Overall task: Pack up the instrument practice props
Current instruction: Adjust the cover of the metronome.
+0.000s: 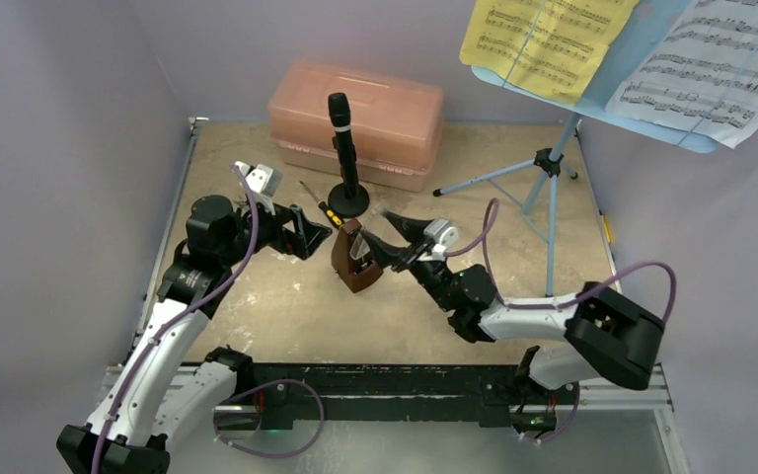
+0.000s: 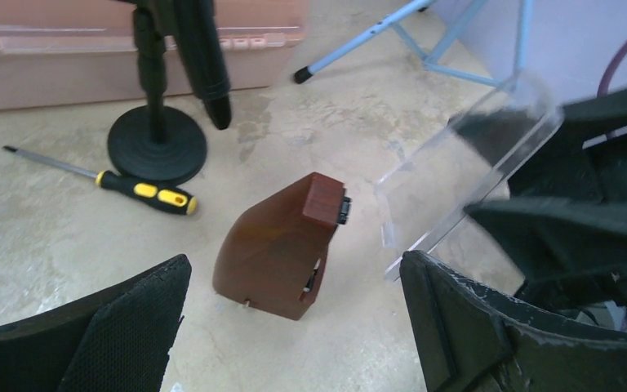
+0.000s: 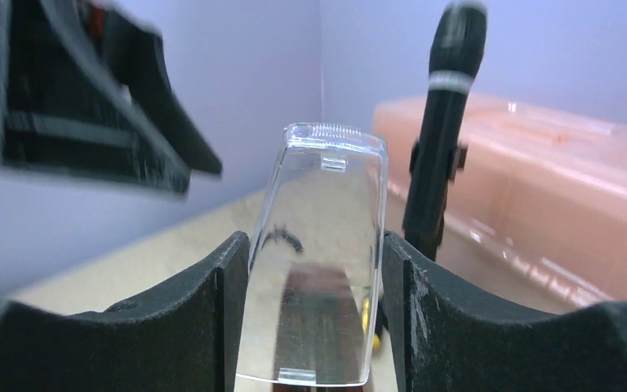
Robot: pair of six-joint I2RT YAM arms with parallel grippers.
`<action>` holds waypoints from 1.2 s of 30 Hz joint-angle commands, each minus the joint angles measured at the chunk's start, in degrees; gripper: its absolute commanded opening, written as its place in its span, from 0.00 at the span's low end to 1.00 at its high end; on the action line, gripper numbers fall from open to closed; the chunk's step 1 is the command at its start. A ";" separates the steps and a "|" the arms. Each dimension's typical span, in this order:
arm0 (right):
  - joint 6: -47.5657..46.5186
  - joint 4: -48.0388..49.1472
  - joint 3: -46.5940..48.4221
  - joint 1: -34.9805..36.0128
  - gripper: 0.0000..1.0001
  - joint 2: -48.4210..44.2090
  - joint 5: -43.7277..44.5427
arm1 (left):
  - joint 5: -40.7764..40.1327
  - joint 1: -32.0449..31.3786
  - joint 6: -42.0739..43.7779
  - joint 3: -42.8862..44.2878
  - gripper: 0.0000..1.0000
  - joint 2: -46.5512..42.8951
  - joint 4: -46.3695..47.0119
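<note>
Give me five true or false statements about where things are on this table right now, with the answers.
1. The right tool is clamped on a clear plastic cover. True.
2. The brown metronome is inside the pink case. False: it sits on the table, in front of the case.
3. The black microphone stands upright on its round base. True.
4. The left tool grips the screwdriver. False: it is open, and the screwdriver lies on the table.
5. The sheet-music pages lie flat on the table. False: they rest on the music stand.
</note>
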 commanded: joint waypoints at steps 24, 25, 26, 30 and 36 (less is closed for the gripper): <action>28.93 -53.61 31.64 1.28 0.00 -6.58 5.47 | 18.47 -1.07 2.36 -3.36 0.94 -1.61 9.79; 29.04 -53.67 31.79 1.39 0.00 -6.58 5.26 | 17.70 -1.09 2.57 -3.25 0.93 -1.42 9.46; 29.21 -53.84 31.84 1.46 0.00 -6.55 5.14 | 17.21 -1.10 2.72 -3.13 0.91 -1.27 9.13; 30.17 -54.86 32.40 1.86 0.00 -6.24 4.02 | 16.95 -1.13 3.16 -3.12 0.85 -0.80 8.77; 31.22 -56.28 34.63 3.06 0.00 -4.75 3.11 | 16.97 -1.25 3.56 -2.94 0.71 0.34 8.26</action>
